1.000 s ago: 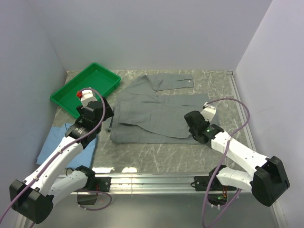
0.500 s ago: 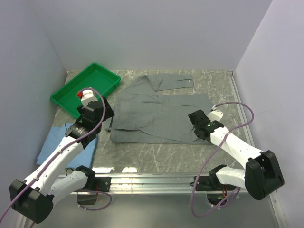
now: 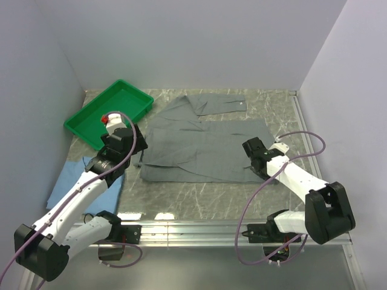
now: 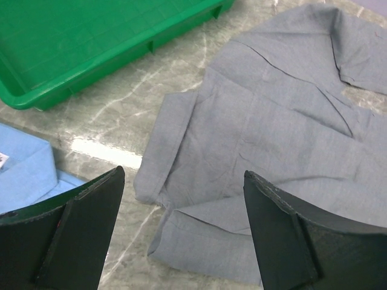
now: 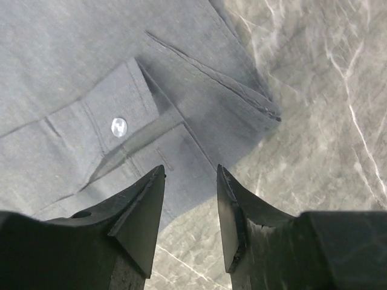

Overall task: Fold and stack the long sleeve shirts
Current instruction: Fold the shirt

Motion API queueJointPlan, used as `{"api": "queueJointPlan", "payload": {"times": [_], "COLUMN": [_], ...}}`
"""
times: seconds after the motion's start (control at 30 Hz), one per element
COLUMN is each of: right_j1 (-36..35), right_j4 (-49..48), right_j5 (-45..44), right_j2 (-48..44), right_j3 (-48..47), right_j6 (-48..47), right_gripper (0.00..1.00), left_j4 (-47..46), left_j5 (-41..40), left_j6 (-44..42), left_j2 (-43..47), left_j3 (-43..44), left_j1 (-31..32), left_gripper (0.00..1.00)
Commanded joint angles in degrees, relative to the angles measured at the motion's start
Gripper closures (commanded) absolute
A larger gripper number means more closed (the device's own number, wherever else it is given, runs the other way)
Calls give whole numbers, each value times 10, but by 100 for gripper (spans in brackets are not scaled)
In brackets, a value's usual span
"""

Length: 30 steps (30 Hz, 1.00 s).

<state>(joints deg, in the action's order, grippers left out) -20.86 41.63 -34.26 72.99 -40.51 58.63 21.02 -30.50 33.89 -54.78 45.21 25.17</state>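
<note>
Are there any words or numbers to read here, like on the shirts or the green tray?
No text here can be read.
Grey shirt: no print or label shows.
Green tray: plain, with no label showing.
Blue shirt: a tiny white tag at its edge has marks too small to read.
</note>
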Motion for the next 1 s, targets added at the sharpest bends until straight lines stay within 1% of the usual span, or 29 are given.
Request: {"api": "queueJointPlan", "payload": {"times": [0.0,0.07,0.17,0.23,0.33,0.37,0.4,0.5,0.63,0.87,0.97], "right_j1": [6,6,15,27,61,88,100,137,158,175,182], "right_j4": [-17,-15,-19,-37,-55,-63,-76,-100,-129,-156,-146], "right_j5": [-16,-19,-14,14,59,74,107,143,194,231,234], "right_j2": [11,15,9,-9,-37,-43,-49,-51,-39,4,15], "right_j3": [-40,-53,-56,-53,-40,-32,-30,-26,-26,-7,-2], "right_j6": [-17,-21,-44,-71,-92,-98,-109,-109,-88,-34,-17], "right_gripper": [53,53,51,49,47,47,47,47,47,47,47], "left_j4": [-12,-12,-8,-7,-4,-4,-4,-9,-14,-30,-30], "left_j5": [37,56,115,164,207,212,215,226,229,234,229], "left_j6": [-1,2,15,29,50,56,63,75,97,138,148], "left_j2": [-4,-7,-16,-27,-44,-47,-52,-59,-68,-78,-79], "left_j3": [-2,-1,-4,-8,-12,-14,-15,-24,-42,-73,-81], "left_j1": [-3,-2,-2,-3,-1,-1,-1,-1,-1,-2,-2], "left_gripper": [14,14,13,13,13,13,13,13,13,13,13]}}
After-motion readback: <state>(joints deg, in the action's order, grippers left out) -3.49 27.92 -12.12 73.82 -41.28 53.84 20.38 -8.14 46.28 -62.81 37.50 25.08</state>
